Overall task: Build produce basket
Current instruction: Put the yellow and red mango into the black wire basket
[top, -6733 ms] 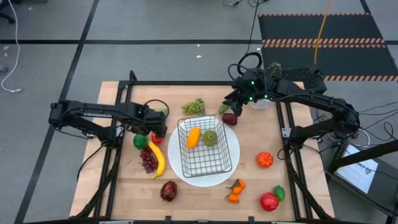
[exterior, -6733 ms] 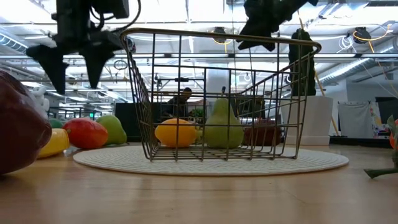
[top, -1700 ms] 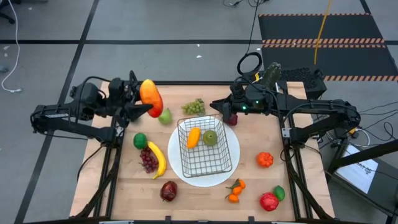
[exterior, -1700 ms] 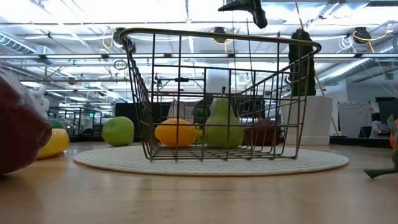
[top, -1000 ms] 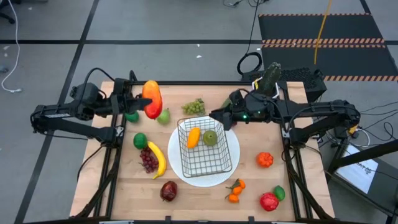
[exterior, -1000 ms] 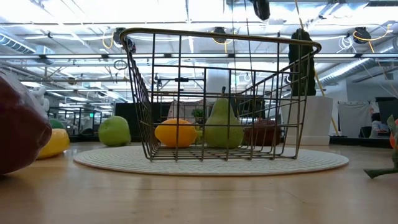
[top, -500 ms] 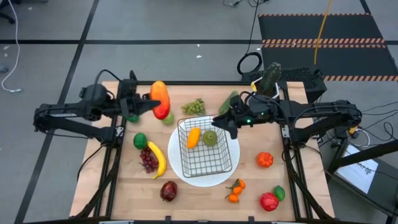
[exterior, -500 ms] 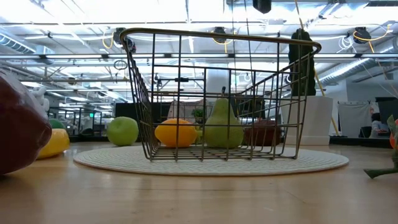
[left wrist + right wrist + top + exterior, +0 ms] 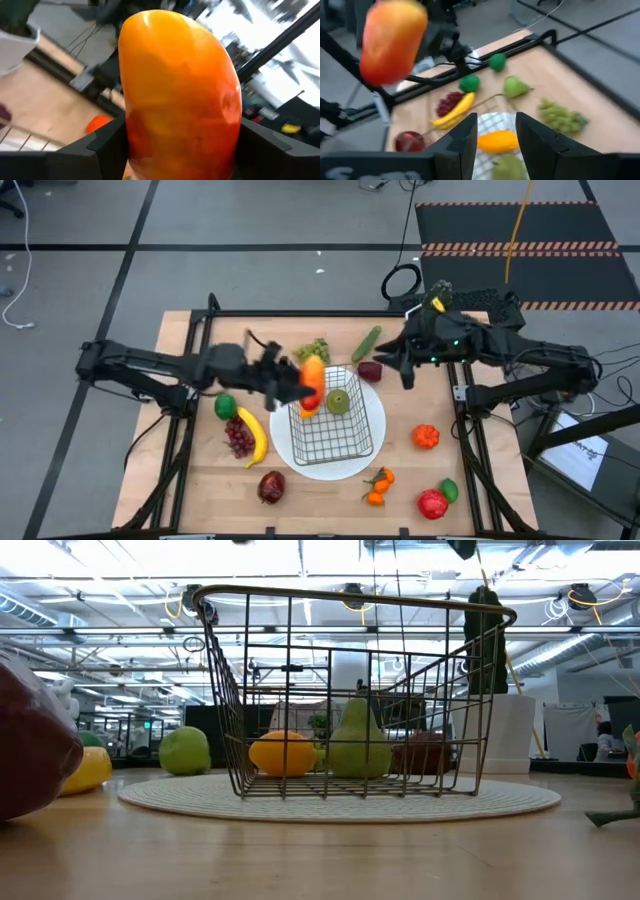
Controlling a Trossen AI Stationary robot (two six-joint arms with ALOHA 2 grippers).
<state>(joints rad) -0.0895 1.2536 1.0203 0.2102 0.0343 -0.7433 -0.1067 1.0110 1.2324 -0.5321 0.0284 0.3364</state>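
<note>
Roughly at an early stage, judging by the count. Inside the basket (image 9: 330,418), set on a round white plate (image 9: 376,438): just two pieces, a small orange pepper (image 9: 281,754) and a green pear (image 9: 358,739), side by side on the wire floor.

Above the basket's rim, on the side nearest the left arm: an orange-red fruit (image 9: 180,95), pinched between the fingers of the left gripper (image 9: 300,387), held well off the wire floor and not yet released. Probably the third piece, with only lowering and letting go left for it.

Beside the basket's opposite, far corner: the right gripper (image 9: 496,120), fingers spread and holding nothing, raised above the table.

Still outside the basket, so most of the job left to do:
- beyond its far side, green grapes (image 9: 312,350), a cucumber (image 9: 366,343) and a dark red fruit (image 9: 369,370) at the plate's edge;
- on the left arm's side, a lime (image 9: 225,406), a banana (image 9: 251,436), purple grapes (image 9: 238,439) and a dark apple (image 9: 271,486);
- on the right arm's side, an orange-red piece (image 9: 426,437), tangerines (image 9: 377,486), a red apple (image 9: 432,503) and another lime (image 9: 450,489).

Plenty of room in the basket for more.
</note>
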